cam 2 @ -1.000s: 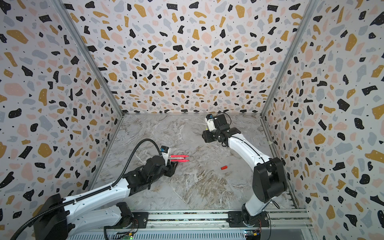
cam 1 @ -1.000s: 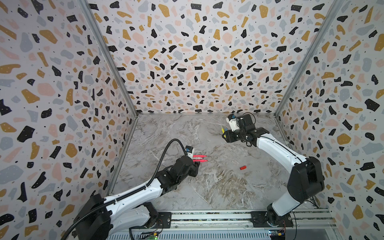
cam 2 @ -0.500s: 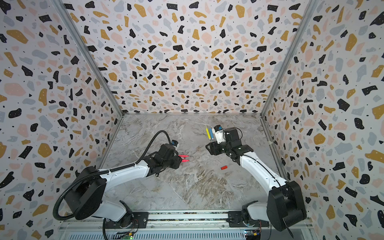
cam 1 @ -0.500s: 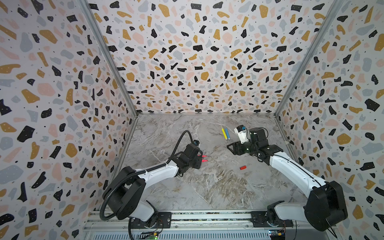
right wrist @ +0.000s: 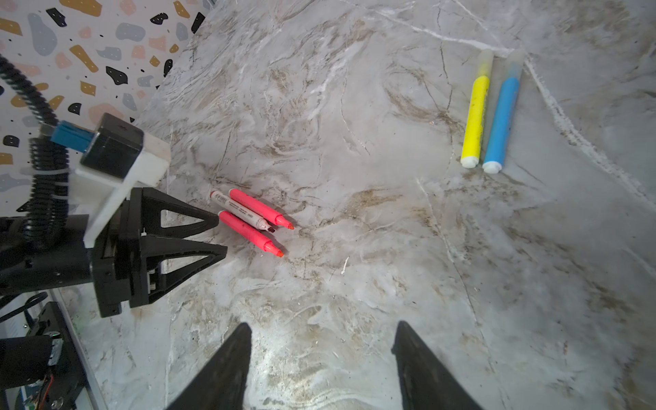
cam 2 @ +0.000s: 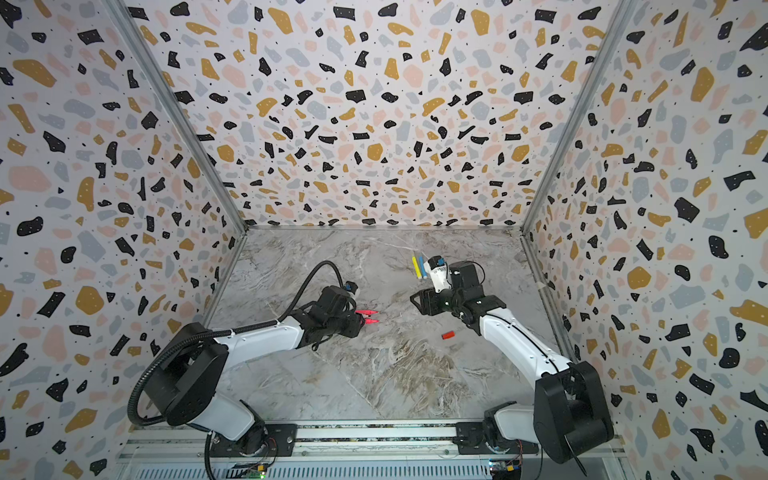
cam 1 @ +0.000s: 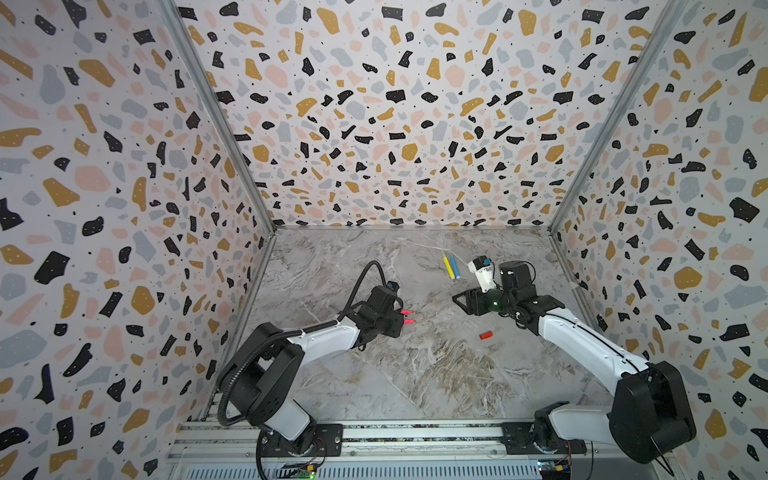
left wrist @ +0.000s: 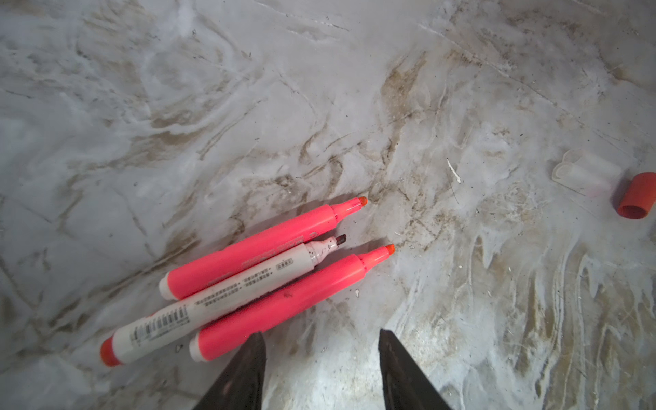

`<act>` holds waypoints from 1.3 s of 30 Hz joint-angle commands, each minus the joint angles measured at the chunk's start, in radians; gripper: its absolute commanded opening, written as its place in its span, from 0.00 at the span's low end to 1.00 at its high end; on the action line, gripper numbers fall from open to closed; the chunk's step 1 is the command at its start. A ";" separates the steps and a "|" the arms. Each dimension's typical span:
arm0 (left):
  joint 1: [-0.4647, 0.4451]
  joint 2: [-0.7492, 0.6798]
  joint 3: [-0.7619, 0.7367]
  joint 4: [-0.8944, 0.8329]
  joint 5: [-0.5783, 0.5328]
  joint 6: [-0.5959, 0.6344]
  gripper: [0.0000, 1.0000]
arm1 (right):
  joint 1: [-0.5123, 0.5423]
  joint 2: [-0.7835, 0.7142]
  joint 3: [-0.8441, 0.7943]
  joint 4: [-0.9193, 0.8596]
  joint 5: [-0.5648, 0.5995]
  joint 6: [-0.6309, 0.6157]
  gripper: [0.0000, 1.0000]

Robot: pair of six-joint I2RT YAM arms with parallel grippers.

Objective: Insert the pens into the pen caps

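Your left jaws and right jaws stand released; the white pen [left wrist: 220,301] ahead of the left looks light, slick: pinch mid-barrel

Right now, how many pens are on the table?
5. A pink pen, the white pen and another pink pen lie bunched just ahead of the left hand; yellow pen and blue pen lie side by side farther back. None looks hidden.
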 commanded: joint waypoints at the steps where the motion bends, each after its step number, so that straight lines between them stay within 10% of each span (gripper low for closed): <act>1: 0.014 0.024 0.026 0.023 0.042 0.037 0.52 | -0.003 -0.039 -0.015 0.016 -0.022 0.010 0.65; 39: 0.020 0.128 0.054 0.029 0.069 0.056 0.47 | -0.009 -0.079 -0.075 0.039 -0.036 0.018 0.63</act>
